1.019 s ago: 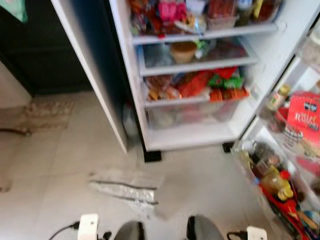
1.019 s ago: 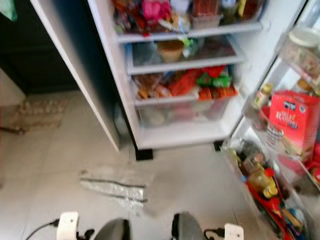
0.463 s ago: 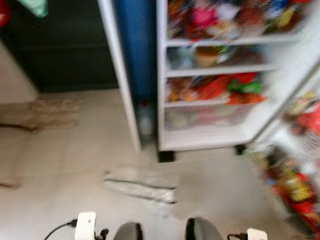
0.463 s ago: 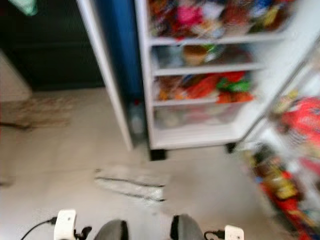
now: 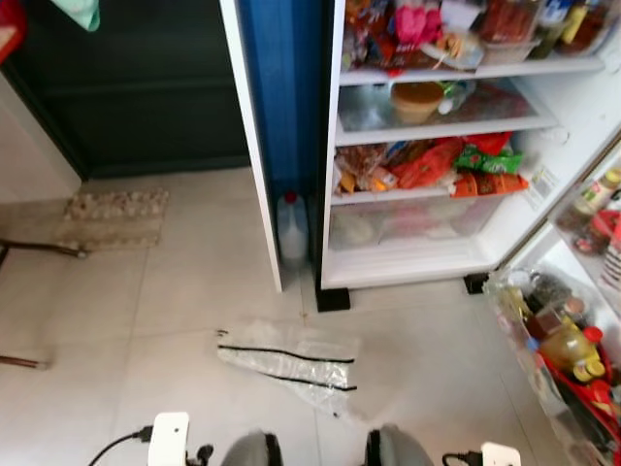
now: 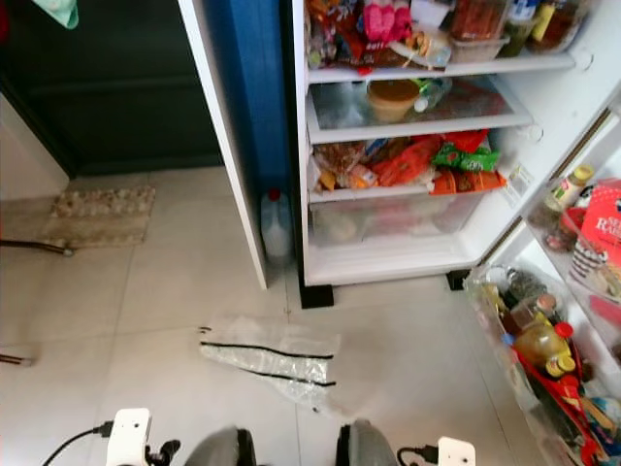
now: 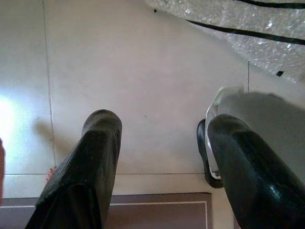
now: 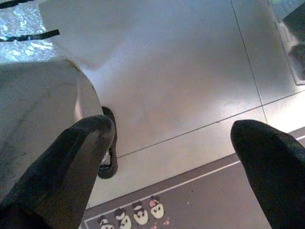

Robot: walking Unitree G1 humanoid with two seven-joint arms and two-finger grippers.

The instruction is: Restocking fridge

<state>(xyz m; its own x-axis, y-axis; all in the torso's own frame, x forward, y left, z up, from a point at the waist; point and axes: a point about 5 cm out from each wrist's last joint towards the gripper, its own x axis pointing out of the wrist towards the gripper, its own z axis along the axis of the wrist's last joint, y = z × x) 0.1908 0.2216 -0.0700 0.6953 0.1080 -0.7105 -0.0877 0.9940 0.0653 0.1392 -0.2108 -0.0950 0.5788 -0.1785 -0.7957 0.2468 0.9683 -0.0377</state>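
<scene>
Fridge (image 6: 543, 175) shelves stand open ahead of us and to our right, white inside, with the door (image 6: 228, 126) swung out on the right; on the left is a white-edged panel, with a blue surface in the gap beside the fridge. Its shelves are crowded: packets and tubs along the top shelf (image 6: 437, 68), a tan bowl (image 6: 393, 97) on the glass shelf beneath, and red, orange and green packets (image 6: 427, 165) above the clear crisper drawer (image 6: 388, 218). On our far right the door's racks (image 6: 572, 291) hold a red carton (image 6: 597, 248), a small capped bottle (image 6: 566, 189) and, lower down, a yellow bottle with a red cap (image 6: 539, 342).

We stand on pale floor tiles (image 6: 126, 320). A patterned mat (image 6: 97, 214) lies by the dark cabinet front (image 6: 116, 87) to our left. Between us and the fridge a clear bubble-wrap bag with black zip lines (image 6: 272, 359) lies flat on the tiles, well apart from the shelves. A plastic jug with a red cap (image 6: 277, 225) sits on the floor, tucked between the left panel and the fridge body.

Our left gripper (image 7: 157, 162) hangs low over the tiles, its two black fingers (image 7: 90, 167) spread apart with nothing between them; the bubble-wrap bag lies further along the floor. Our right gripper (image 8: 176, 162) hangs the same way, fingers (image 8: 71, 162) wide apart and empty over the tiles, near a mat edge printed with small cartoon figures (image 8: 138, 212).
</scene>
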